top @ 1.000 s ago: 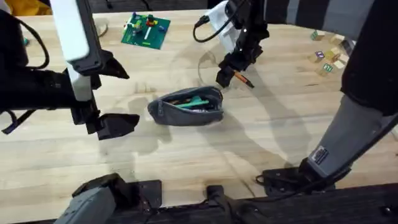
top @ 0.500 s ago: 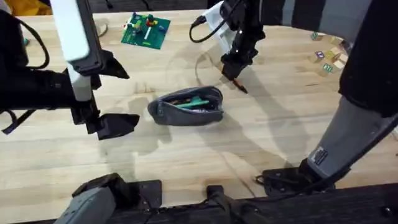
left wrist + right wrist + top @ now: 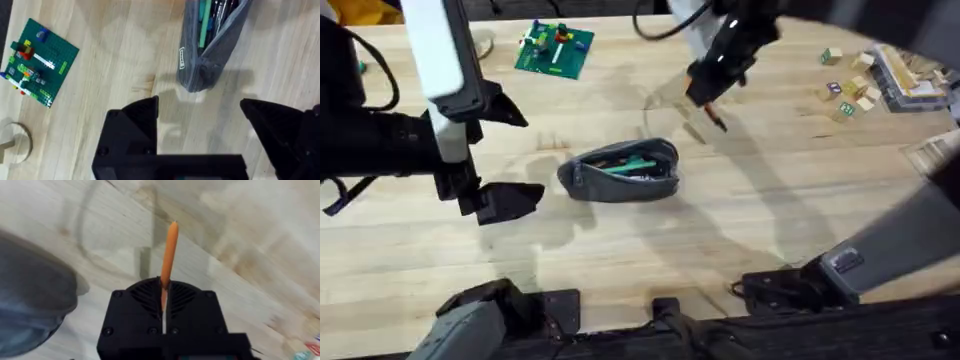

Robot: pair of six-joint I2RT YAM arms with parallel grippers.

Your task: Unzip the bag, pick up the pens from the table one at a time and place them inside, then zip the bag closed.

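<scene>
The grey bag lies unzipped mid-table, with a green pen and other pens showing through its opening. In the left wrist view the bag lies just beyond my left gripper, and the green pen shows inside it. My left gripper hovers left of the bag, open and empty. Behind and right of the bag, my right gripper is shut on an orange pen with a black tip, held above the table. The orange pen sticks out between the closed fingers, and the bag sits off to one side.
A green brick baseplate with small pieces lies at the back left, also seen as the baseplate. Loose wooden blocks sit at the back right. Bare wood surrounds the bag in front and to the right.
My right gripper has risen, carrying the orange pen off the table. The left arm and the bag have not moved.
</scene>
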